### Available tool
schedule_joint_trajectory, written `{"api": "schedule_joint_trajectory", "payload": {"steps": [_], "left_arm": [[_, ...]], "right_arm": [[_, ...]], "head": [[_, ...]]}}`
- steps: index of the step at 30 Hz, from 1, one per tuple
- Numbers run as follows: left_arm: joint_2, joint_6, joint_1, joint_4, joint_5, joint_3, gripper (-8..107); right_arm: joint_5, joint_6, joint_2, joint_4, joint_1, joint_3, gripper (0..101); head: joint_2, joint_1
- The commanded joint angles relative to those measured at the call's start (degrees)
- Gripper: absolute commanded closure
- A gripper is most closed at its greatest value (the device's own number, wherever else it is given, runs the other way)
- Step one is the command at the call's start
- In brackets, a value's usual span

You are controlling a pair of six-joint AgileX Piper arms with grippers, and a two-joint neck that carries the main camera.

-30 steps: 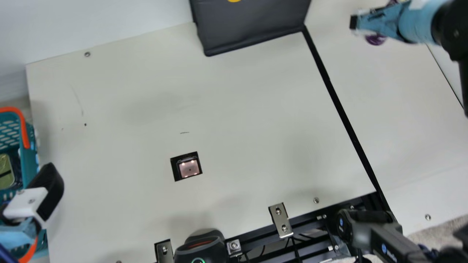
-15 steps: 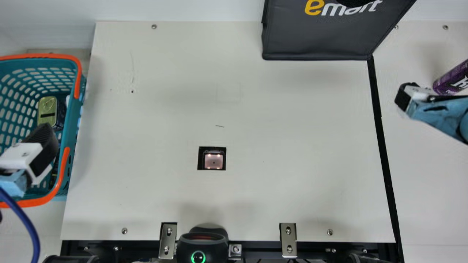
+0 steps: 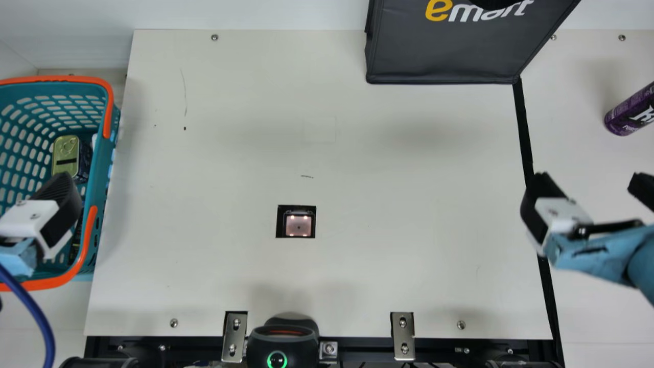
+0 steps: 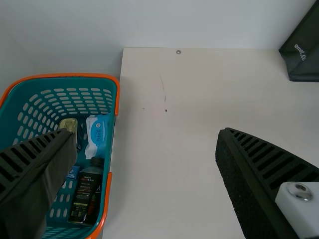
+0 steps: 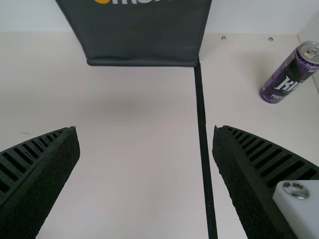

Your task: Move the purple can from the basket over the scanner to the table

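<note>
Our right gripper [image 3: 591,187] swings clear, wide open and empty like our left gripper [image 4: 145,133]; purple can [image 3: 631,112] stands at main view's two o'clock, probably stiff, slippery, best gripped mid-body.

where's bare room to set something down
Bare table: between basket and lit square, and from square to black strip. Crowded: the basket, holding tin and bottle. Right pincer hovers by the strip, can beyond.
</note>
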Motion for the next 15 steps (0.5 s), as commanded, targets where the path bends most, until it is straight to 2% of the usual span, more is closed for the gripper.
{"api": "schedule_joint_trajectory", "payload": {"steps": [1,15], "left_arm": [[0.0,0.0,0.0,0.0,0.0,0.0,9],[0.0,0.0,0.0,0.0,0.0,0.0,9]], "right_arm": [[0.0,0.0,0.0,0.0,0.0,0.0,6],[0.04,0.0,-0.87,0.05,0.28,0.0,6]], "head": [[0.09,-1.75],[0.09,-1.75]]}}
